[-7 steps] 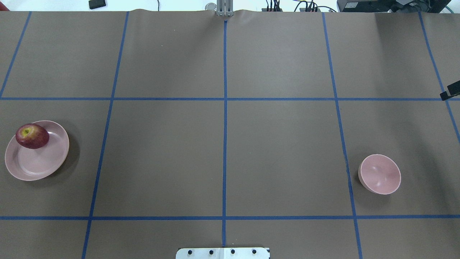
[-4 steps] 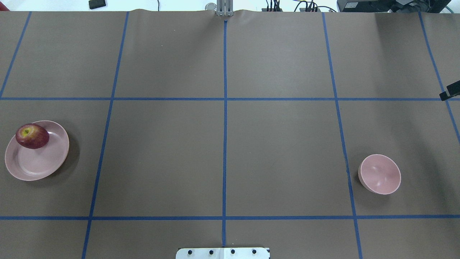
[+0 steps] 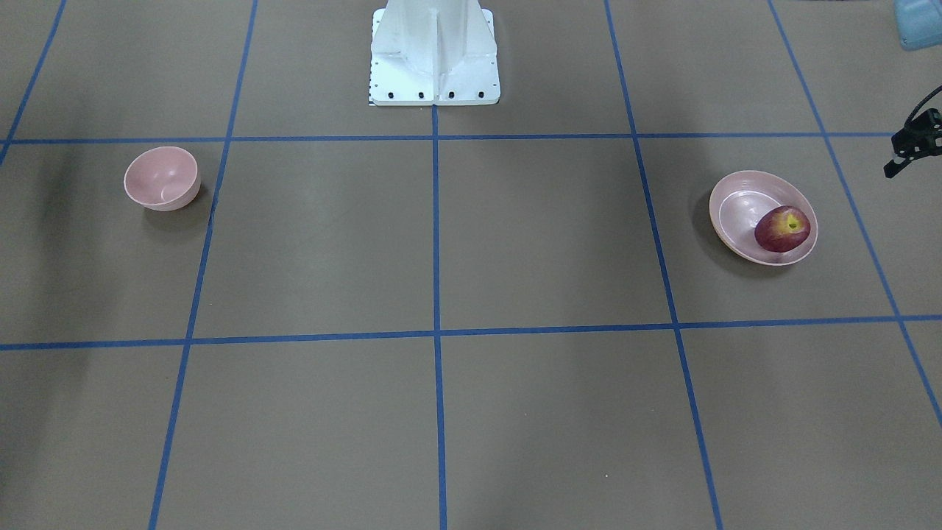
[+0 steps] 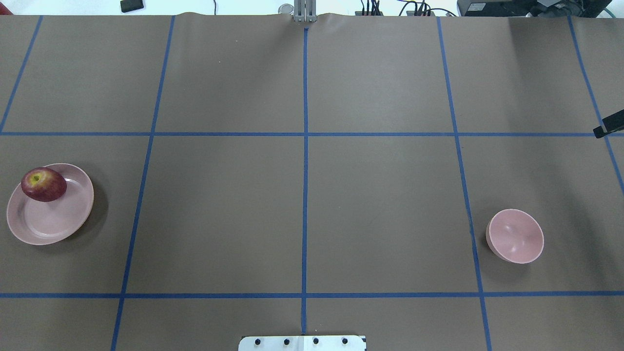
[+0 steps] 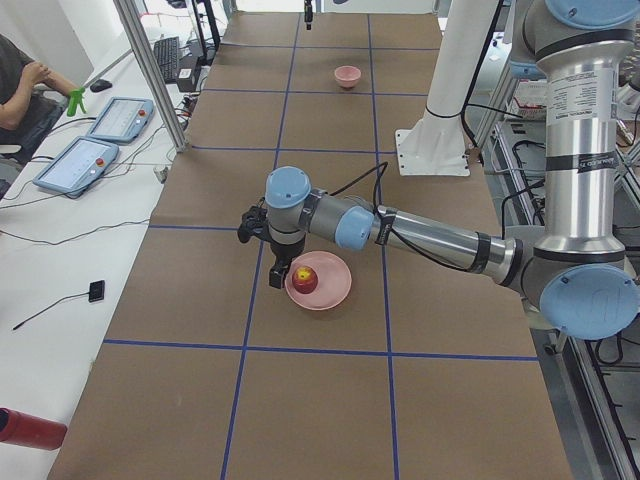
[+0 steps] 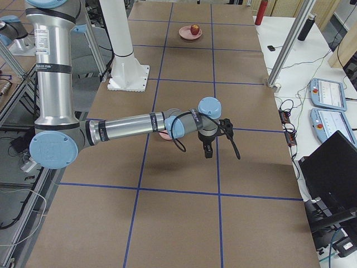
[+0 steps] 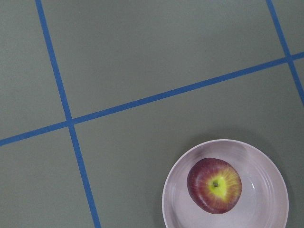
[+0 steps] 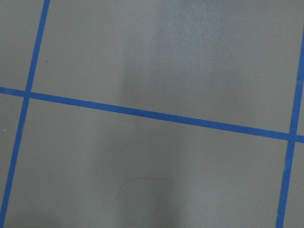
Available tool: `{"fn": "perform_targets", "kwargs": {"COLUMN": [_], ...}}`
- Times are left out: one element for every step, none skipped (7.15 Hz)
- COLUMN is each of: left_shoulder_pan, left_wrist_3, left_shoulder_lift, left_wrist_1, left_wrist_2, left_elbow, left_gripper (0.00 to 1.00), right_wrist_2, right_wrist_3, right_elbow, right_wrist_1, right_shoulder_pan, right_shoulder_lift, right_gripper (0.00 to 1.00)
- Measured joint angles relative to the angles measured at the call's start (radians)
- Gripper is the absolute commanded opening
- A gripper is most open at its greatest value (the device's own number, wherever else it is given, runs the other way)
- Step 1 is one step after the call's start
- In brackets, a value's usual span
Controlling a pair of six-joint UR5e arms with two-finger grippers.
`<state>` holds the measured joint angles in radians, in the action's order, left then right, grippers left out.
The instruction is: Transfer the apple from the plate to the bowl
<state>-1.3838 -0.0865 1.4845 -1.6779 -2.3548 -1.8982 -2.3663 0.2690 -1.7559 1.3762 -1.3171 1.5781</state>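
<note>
The dark red apple (image 4: 43, 184) lies on the far side of the pale pink plate (image 4: 48, 224) at the table's left. It also shows in the left wrist view (image 7: 214, 185), at the lower right, on the plate (image 7: 270, 199). The small pink bowl (image 4: 516, 236) stands empty at the right. My left gripper (image 5: 277, 278) hangs above the table just beside the plate (image 5: 335, 285), fingers down; I cannot tell if it is open. My right gripper (image 6: 207, 152) hangs above the table near the bowl; only a black tip (image 4: 608, 127) shows overhead, state unclear.
Blue tape lines divide the brown table cover into squares. The white robot base (image 3: 434, 51) stands at the near middle edge. An aluminium post (image 5: 150, 70), tablets (image 5: 120, 118) and a seated operator are beyond the table's far side.
The black tip of my right gripper at the overhead view's right edge has shifted slightly left and down. The apple, plate and bowl have not moved.
</note>
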Motion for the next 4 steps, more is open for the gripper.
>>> {"fn": "perform_targets", "kwargs": {"left_shoulder_pan": [-0.001, -0.001, -0.001, -0.001], "left_wrist_3": [0.0, -0.001, -0.002, -0.003], "left_shoulder_lift": [0.0, 0.0, 0.0, 0.0], "left_wrist_1": [0.0, 0.0, 0.0, 0.0], "left_wrist_2": [0.0, 0.0, 0.0, 0.0], "left_elbow": [0.001, 0.0, -0.001, -0.001], "left_gripper": [0.98, 0.98, 0.98, 0.98], "right_wrist_2": [0.001, 0.002, 0.002, 0.002], "right_wrist_3": [0.0, 0.0, 0.002, 0.004], "right_elbow": [-0.003, -0.008, -0.01, -0.011], "right_wrist_1": [-0.001, -0.004, -0.011, -0.018], "right_shoulder_pan": [0.004, 0.008, 0.011, 0.014], "right_shoulder_lift": [0.002, 0.004, 0.009, 0.013], "right_gripper": [1.0, 1.0, 1.0, 1.0]}}
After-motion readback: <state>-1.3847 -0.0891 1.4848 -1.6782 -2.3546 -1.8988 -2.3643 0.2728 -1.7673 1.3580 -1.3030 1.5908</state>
